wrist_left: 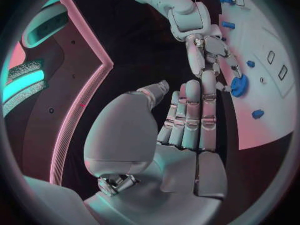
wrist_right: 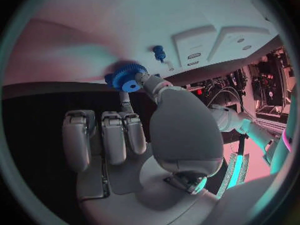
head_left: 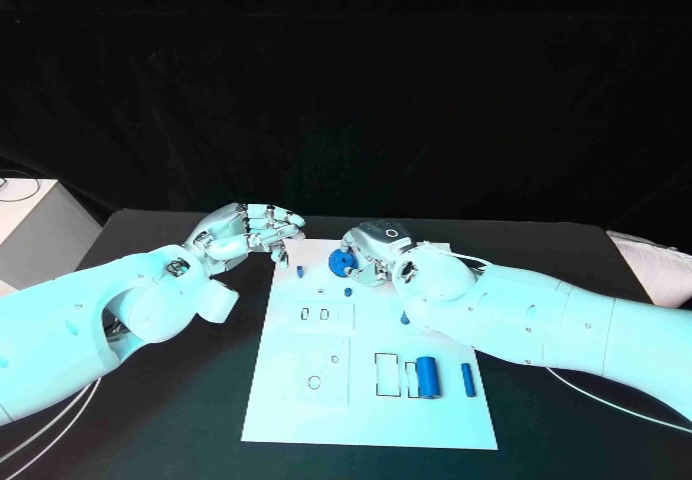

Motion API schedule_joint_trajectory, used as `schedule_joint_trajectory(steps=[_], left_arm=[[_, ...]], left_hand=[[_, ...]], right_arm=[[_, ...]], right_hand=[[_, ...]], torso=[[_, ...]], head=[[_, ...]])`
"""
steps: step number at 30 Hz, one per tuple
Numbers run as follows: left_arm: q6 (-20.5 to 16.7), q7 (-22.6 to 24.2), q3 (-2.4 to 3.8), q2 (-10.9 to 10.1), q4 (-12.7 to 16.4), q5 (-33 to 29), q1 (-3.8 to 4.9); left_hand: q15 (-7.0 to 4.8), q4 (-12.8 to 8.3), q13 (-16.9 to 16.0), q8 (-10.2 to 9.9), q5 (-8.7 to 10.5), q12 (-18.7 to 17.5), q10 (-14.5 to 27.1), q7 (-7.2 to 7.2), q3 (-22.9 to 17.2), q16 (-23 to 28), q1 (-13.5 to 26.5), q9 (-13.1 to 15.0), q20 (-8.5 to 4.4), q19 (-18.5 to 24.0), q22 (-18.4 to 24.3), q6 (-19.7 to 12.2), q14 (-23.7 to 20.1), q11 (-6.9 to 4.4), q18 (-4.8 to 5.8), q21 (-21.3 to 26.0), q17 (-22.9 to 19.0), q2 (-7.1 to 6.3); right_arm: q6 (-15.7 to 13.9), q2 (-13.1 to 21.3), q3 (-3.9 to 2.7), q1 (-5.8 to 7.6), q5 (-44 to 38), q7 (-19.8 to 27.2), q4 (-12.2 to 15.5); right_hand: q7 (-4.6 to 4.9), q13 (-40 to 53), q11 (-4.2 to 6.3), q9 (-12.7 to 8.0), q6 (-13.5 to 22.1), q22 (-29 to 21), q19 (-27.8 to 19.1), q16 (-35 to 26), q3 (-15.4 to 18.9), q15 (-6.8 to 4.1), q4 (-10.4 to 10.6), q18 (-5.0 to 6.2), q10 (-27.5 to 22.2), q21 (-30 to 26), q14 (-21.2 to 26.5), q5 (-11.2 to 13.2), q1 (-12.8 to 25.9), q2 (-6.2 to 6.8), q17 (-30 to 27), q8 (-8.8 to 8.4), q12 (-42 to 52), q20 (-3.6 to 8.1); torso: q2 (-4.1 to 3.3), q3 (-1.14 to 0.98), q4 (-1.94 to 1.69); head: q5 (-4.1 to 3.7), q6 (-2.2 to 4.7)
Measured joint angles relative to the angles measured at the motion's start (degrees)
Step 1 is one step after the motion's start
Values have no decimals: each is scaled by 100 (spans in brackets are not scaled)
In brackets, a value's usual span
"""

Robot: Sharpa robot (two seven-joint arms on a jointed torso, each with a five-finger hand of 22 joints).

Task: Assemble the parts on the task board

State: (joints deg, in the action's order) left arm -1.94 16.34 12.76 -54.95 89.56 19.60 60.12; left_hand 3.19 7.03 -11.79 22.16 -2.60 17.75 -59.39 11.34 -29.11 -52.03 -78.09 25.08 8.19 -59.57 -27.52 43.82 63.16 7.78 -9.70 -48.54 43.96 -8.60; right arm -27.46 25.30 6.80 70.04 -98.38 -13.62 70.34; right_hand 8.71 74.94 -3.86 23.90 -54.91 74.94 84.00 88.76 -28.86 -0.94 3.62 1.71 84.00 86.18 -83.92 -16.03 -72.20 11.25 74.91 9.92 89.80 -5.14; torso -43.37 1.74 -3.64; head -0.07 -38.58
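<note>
My right hand (head_left: 378, 252) pinches a blue gear (head_left: 342, 262) over the far end of the white task board (head_left: 289, 410).
My left hand (head_left: 248, 232) hovers beside the board's far left corner, fingers curled together, holding nothing. Near me, a large blue cylinder (head_left: 426, 377) and a thinner blue pin (head_left: 467, 380) lie on the board.

A black table (head_left: 173, 420) is seen beneath the work area, its surface matte and dark. Behind it, a black backdrop (head_left: 361, 100) is hung across the full width of the scene. A white box-like unit (head_left: 36, 235) is placed just beyond the table's far left corner, with a dark cable (head_left: 15, 186) lying on its top. A pale, ribbed object (head_left: 656, 262) is noted at the right edge, beside the table; what it is cannot be determined.
</note>
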Motion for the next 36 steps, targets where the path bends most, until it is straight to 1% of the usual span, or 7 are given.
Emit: schedule_joint_trajectory(steps=[10,12,13,16,18,29,36], left_arm=[[4,-6,0,-1,6,0,0],[4,-7,0,-1,7,0,0],[5,-7,0,-1,8,0,0],[5,-9,0,-3,8,0,0],[5,-10,0,-5,10,0,0],[5,-17,0,-9,8,0,0],[5,-20,0,-9,7,0,0]], left_hand=[[0,0,0,0,0,0,0,0,0,0,0,0,0,0,1,0,0,0,0,0,0,0],[0,0,0,0,0,0,0,0,0,0,0,0,0,0,1,0,0,0,0,0,0,0],[0,0,0,0,0,0,0,0,0,0,0,-1,0,0,1,0,0,0,0,0,0,0],[0,0,0,0,0,0,0,0,0,0,0,-1,0,0,1,0,0,0,0,0,0,0],[0,0,0,0,0,0,0,0,0,0,0,-1,0,0,1,0,0,0,0,0,0,0],[0,0,0,0,0,0,0,0,0,0,0,-1,1,-1,2,0,0,0,0,1,-1,0],[0,0,0,0,0,0,0,0,0,0,0,5,1,-1,-4,0,0,0,0,1,-1,0]], right_arm=[[9,-30,0,0,-6,3,-21],[9,-39,0,-1,-1,7,-34],[9,-42,1,-1,2,9,-39],[8,-52,1,0,13,12,-67],[8,-53,-1,1,23,15,-81],[24,-51,-2,3,95,47,-116],[153,-49,-2,3,212,123,-145]], right_hand=[[-23,-1,0,-35,36,-1,0,0,-16,0,-16,-1,0,0,0,66,5,5,0,-53,-31,0],[5,-1,0,-39,90,-1,0,0,-32,0,-11,0,0,0,0,137,70,70,0,-89,-65,0],[12,-1,0,-58,179,-1,0,0,-33,0,3,-1,0,0,0,241,119,116,0,-144,-102,0],[36,-1,0,-108,288,-1,0,0,39,0,103,0,0,0,0,382,207,195,0,-252,-156,0],[29,-2,0,-133,361,-1,0,-22,101,0,146,0,0,-11,0,433,287,187,0,-307,-184,0],[36,-2,0,-139,382,-2,0,-24,136,21,152,0,0,-23,-21,439,299,187,4,-307,-184,0],[36,-3,0,-150,382,-3,0,-24,302,43,319,0,0,-22,0,439,465,122,4,-330,-184,0]], torso=[[-1,1,-3],[-1,2,-4],[-1,2,-5],[-2,1,-5],[-2,2,-5],[-1,2,-4],[1,2,-3]], head=[[4,-8],[3,-12],[3,-14],[2,-21],[2,-25],[3,-28],[7,-21]])
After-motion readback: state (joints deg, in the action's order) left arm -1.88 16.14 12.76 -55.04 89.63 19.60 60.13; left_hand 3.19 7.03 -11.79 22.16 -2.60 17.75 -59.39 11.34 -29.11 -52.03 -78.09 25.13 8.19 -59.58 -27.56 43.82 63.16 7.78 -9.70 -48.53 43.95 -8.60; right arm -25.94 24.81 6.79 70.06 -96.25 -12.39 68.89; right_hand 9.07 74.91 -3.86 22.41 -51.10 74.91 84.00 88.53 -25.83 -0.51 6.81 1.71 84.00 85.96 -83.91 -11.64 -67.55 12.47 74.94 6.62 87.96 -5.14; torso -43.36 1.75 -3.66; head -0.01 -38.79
